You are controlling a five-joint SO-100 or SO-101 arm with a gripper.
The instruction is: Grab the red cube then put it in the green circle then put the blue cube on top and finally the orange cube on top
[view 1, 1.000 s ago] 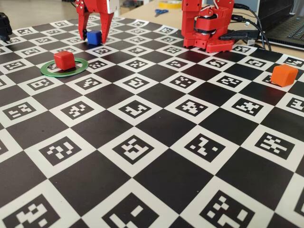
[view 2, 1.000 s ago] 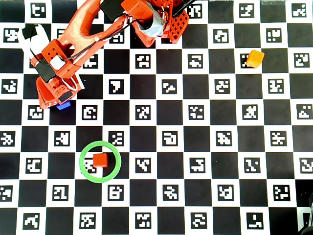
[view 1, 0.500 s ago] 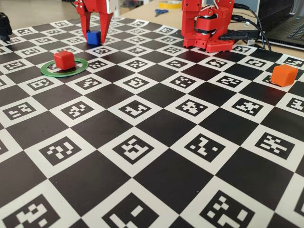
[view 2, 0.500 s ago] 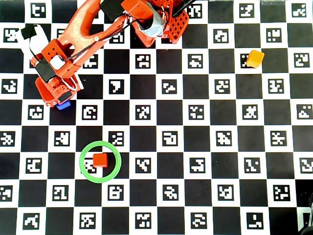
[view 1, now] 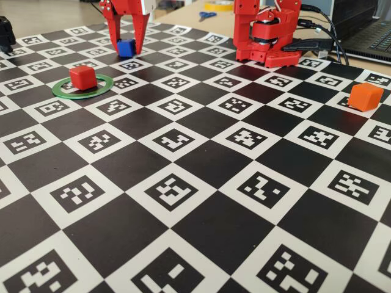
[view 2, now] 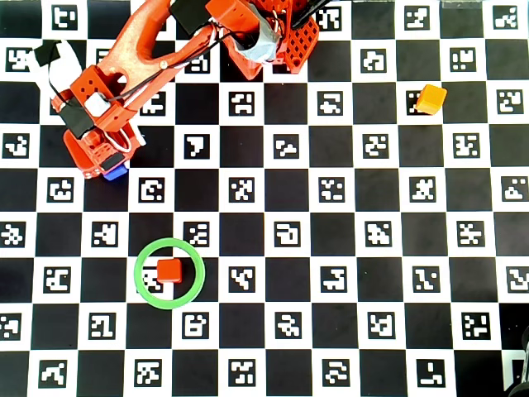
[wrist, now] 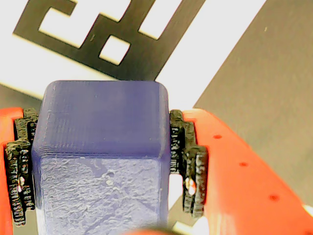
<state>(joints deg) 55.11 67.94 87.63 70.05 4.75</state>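
Between the fingers (wrist: 193, 166): the blue cube (wrist: 100, 161), clamped on both side faces by the ribbed black pads, as the wrist view shows. Gripper (view 1: 125, 44) closed on the blue cube (view 1: 126, 47), low over the tabletop (view 1: 201, 165); contact with the surface cannot be judged. Near the fingers in the overhead view, toward the bottom edge: the red cube (view 2: 169, 270), seated inside the green circle (view 2: 142, 289). First step judged complete. Well apart from the fingers, at far right: the orange cube (view 2: 430, 98), untouched. Remaining: carry and stack blue on red, then orange on top.
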